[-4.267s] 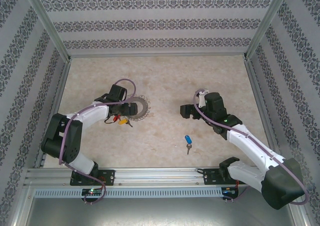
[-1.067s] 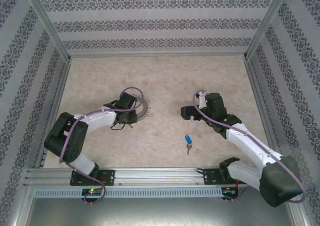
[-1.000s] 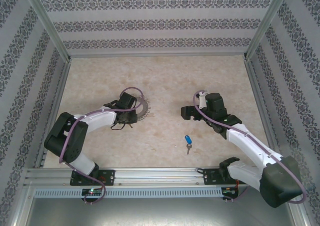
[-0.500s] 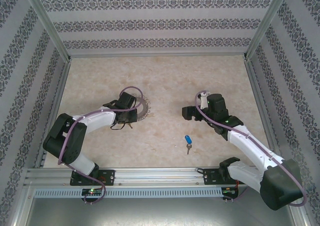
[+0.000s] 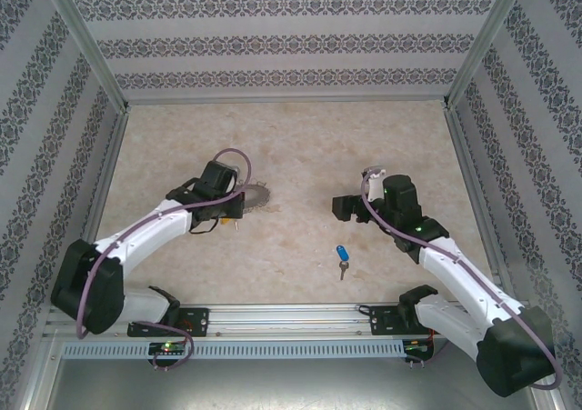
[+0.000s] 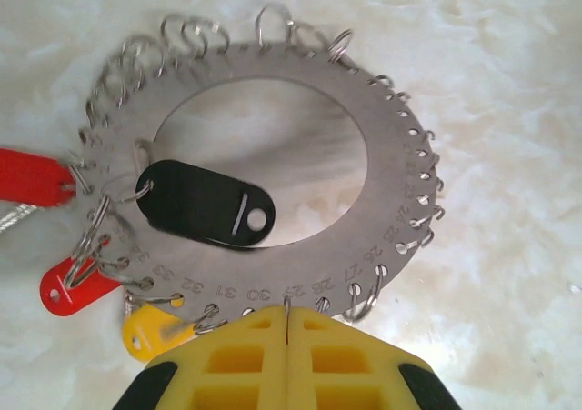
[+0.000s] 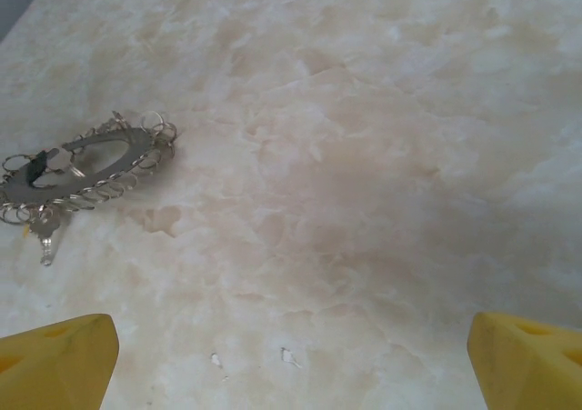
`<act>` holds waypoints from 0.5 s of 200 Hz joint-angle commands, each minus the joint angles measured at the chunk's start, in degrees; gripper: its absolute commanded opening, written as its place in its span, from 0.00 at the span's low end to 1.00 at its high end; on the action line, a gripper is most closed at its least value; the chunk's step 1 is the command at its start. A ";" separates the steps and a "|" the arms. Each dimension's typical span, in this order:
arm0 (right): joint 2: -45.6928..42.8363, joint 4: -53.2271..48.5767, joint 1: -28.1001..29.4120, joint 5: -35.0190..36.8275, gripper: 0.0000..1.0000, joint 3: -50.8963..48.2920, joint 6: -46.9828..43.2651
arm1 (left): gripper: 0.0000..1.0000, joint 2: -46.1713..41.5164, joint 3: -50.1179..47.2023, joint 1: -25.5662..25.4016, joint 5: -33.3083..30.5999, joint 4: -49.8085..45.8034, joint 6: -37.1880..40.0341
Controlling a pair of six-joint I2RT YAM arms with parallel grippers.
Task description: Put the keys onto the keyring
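Two red-capped keys [image 6: 36,178], a yellow-capped key [image 6: 150,330] and a black tag [image 6: 205,201] were seen hung on the wire loops [image 6: 414,196] fringing the flat grey keyring [image 6: 400,155]. Numbers stamped along its rim were made out in the left wrist view. The left tool [image 6: 286,337] was closed, its yellow fingers pinched together on the ring's near rim. The left arm was stretched low across the table [image 5: 300,137]. The right tool [image 5: 344,207] was held wide open, well apart from the ring. A blue-capped key [image 5: 342,253] was seen in the top view, lying loose on the table near the right arm
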 commanded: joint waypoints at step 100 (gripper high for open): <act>-4.93 4.87 3.65 -10.06 0.94 2.77 0.77 | 0.00 -13.07 -1.08 -3.79 14.15 6.08 16.61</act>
